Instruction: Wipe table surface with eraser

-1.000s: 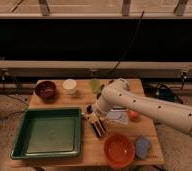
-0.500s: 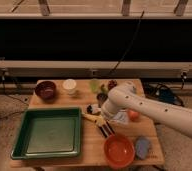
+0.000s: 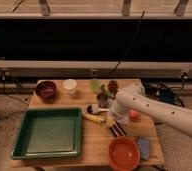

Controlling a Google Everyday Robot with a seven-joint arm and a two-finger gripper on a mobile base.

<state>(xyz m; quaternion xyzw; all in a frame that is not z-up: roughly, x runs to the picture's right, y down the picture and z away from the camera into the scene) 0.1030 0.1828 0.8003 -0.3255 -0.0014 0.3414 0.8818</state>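
Held above the light tan wooden desk [image 3: 96,145] of lengthwise planks, the small oblong eraser with dark, whitish and reddish stripes [image 3: 116,130] sits a little right of the frame's centre and low down, just above the round orange bowl [image 3: 124,153]. Its long axis runs on a diagonal: the upper end points toward the upper left of the frame, the lower end toward the lower right. The upper end disappears under the white robot arm [image 3: 154,111], which reaches in from the right edge of the frame and bends down over the middle of the desk. The claw [image 3: 112,121] is at that upper end of the eraser, closed, and appears to pinch the eraser there, though the arm's bulk hides the contact itself.

Just left of the claw lies a yellow object [image 3: 94,117], angled from upper left to lower right. A green rectangular plastic tray [image 3: 49,132] fills the lower left of the desk. A blue-grey square sponge pad [image 3: 144,146] lies beside the orange bowl at the lower right. Along the far edge stand a dark red bowl [image 3: 45,90], a white cup [image 3: 69,86], a pale green cup [image 3: 96,85] and a small dark cup [image 3: 112,86]; a small orange-red round object [image 3: 134,115] shows just below the arm.

Behind the desk a dark band of wall runs across the frame, with pale horizontal rails above and below it and a black cable [image 3: 131,42] hanging diagonally down toward the desk. The floor [image 3: 9,100] at the left is mottled grey-brown.
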